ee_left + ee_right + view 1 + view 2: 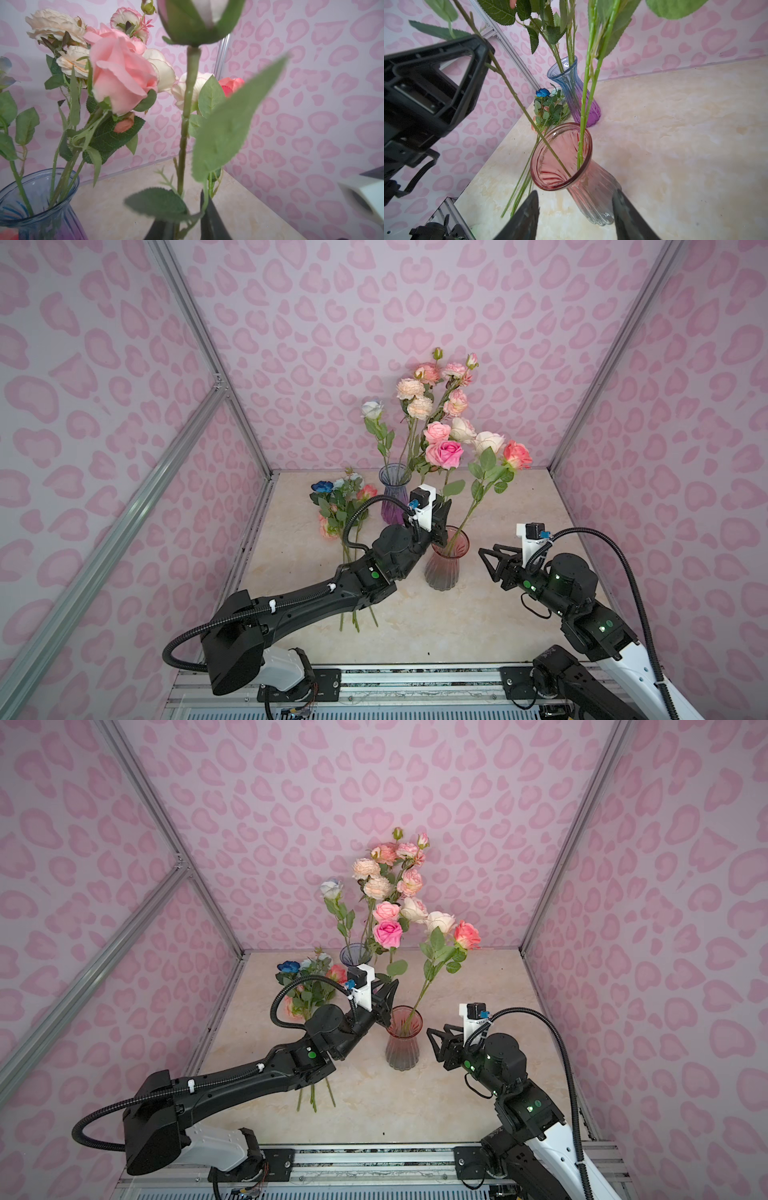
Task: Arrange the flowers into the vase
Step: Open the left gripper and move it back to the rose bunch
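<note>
My left gripper (444, 519) (187, 224) hangs just above the rim of the pink glass vase (440, 572) (591, 193). Its jaws stand slightly apart around the stem (517, 99) of a deep pink rose (444, 452), and the stem's foot rests inside the vase. A cream rose (489, 442) and a coral rose (517, 454) also stand in that vase. To its right my right gripper (487, 566) (576, 193) stands open and holds nothing. Several loose flowers (340, 510), one deep blue (322, 487), lie on the table at the left.
A blue-to-purple glass vase (394, 493) (37, 207) at the back holds several peach, pink and cream blooms and a pale blue rose (372, 408). Pink patterned walls with metal posts (249, 435) close in the marble table (519, 614) on three sides.
</note>
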